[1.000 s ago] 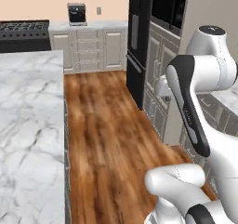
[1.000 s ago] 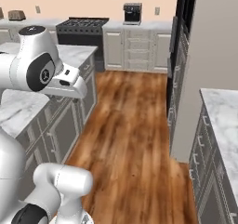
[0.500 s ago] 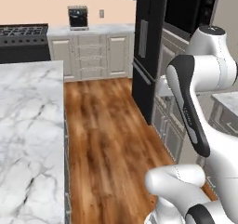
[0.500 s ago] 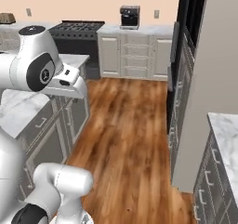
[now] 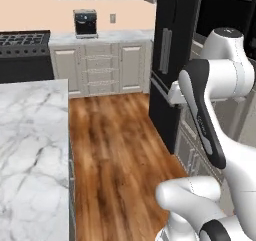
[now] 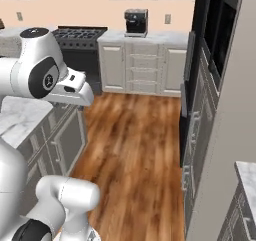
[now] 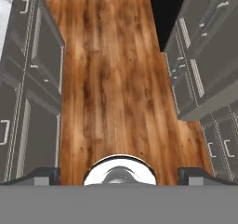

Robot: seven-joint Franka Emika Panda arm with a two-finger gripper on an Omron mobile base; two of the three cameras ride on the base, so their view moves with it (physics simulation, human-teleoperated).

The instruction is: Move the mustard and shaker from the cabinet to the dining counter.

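your gripper (image 7: 119, 176) stands spread wide, its two tips apart at the frame's bottom. between them sits a shiny silver domed thing (image 7: 120, 172), cut off below; you cannot tell whether it is the shaker, or gripped. dining counter (image 5: 30, 150) lies near left, partly cropped. coffee machine (image 5: 85, 23) far.

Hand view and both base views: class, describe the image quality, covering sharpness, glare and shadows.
Left base view: soft, slightly blurred; even flat light, marble dining counter without glare. Right base view: equally soft; coffee machine lacks fine detail. Hand view: wood floor grain smeared, no hard shadows; open hand tips dark at the bottom edge.
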